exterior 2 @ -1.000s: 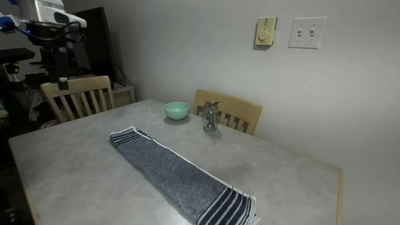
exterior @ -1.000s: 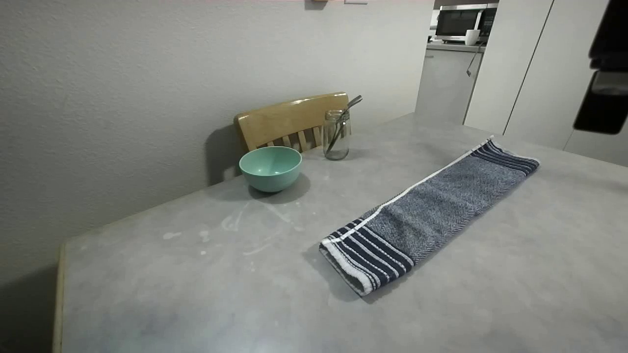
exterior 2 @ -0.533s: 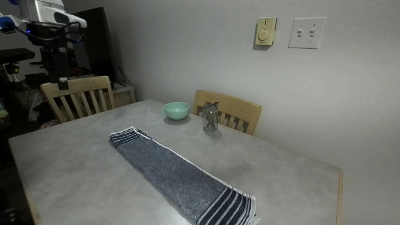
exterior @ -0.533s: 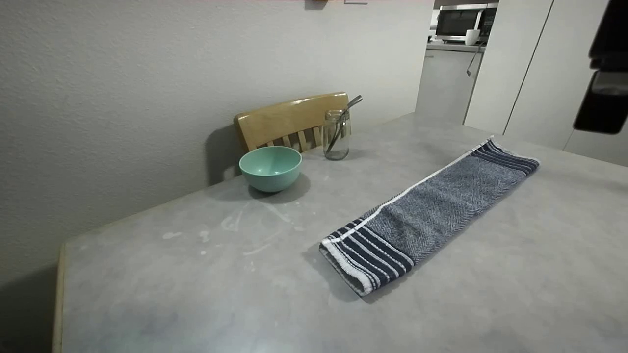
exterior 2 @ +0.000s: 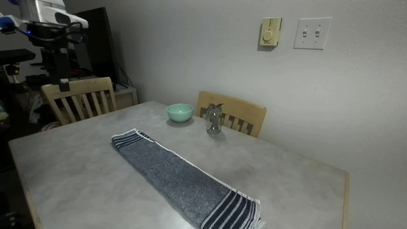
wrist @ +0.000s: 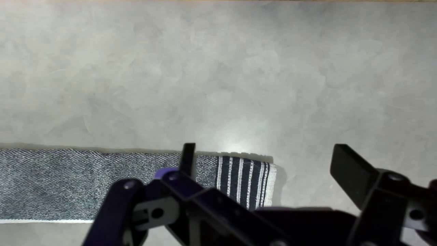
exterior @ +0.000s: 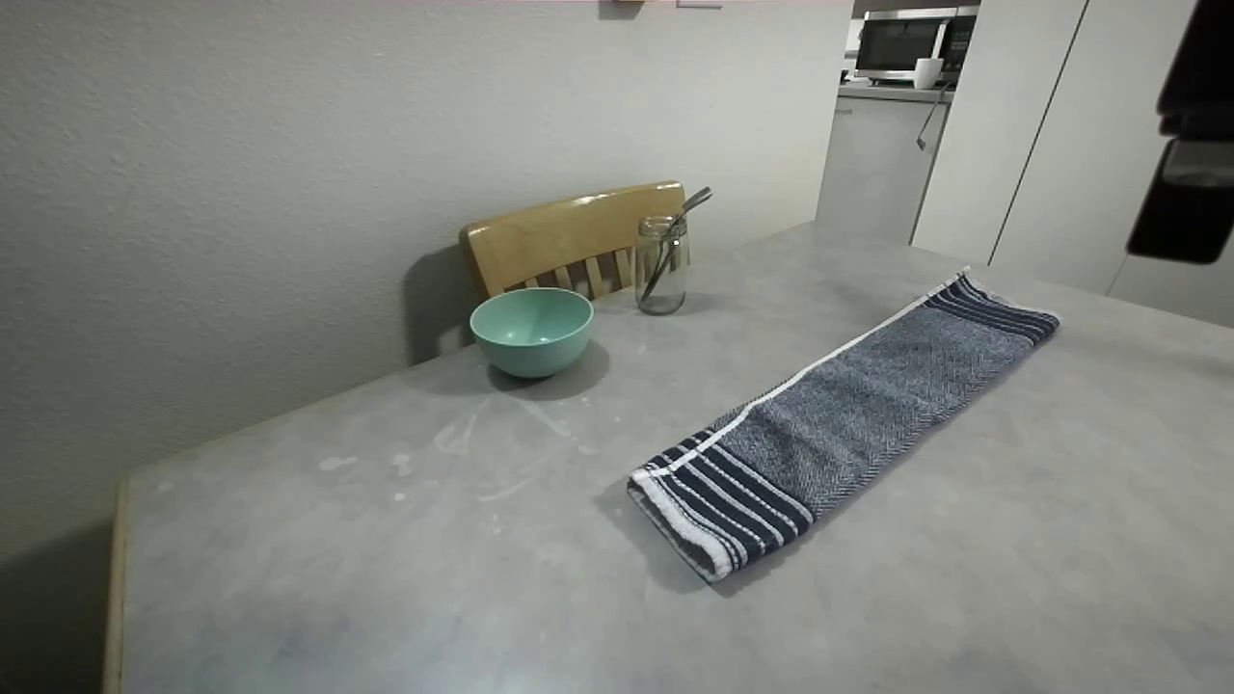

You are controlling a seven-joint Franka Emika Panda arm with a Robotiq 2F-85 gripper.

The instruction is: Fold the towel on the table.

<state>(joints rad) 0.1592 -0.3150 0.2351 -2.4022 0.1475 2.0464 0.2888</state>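
The towel, a long narrow blue-grey cloth with dark, white-striped bands at both ends, lies flat in layers on the light grey table. It shows in both exterior views (exterior: 868, 386) (exterior 2: 178, 173) and partly in the wrist view (wrist: 51, 184). The table shows in all views (exterior: 386, 588) (exterior 2: 73, 181) (wrist: 136, 85). My gripper (wrist: 264, 146) is open and empty, above the table. In the wrist view, one striped end lies between and below the fingers, partly hidden by them. The gripper also shows in an exterior view (exterior 2: 64, 85) at upper left and at the right edge of an exterior view (exterior: 1181, 202).
A teal bowl (exterior: 532, 333) (exterior 2: 180, 112) and a glass jar with cutlery (exterior: 661, 265) (exterior 2: 214, 120) stand on the table near the wall. A wooden chair (exterior: 569, 236) (exterior 2: 235, 106) is behind them. Another wooden chair (exterior 2: 79, 86) stands at the table's far side.
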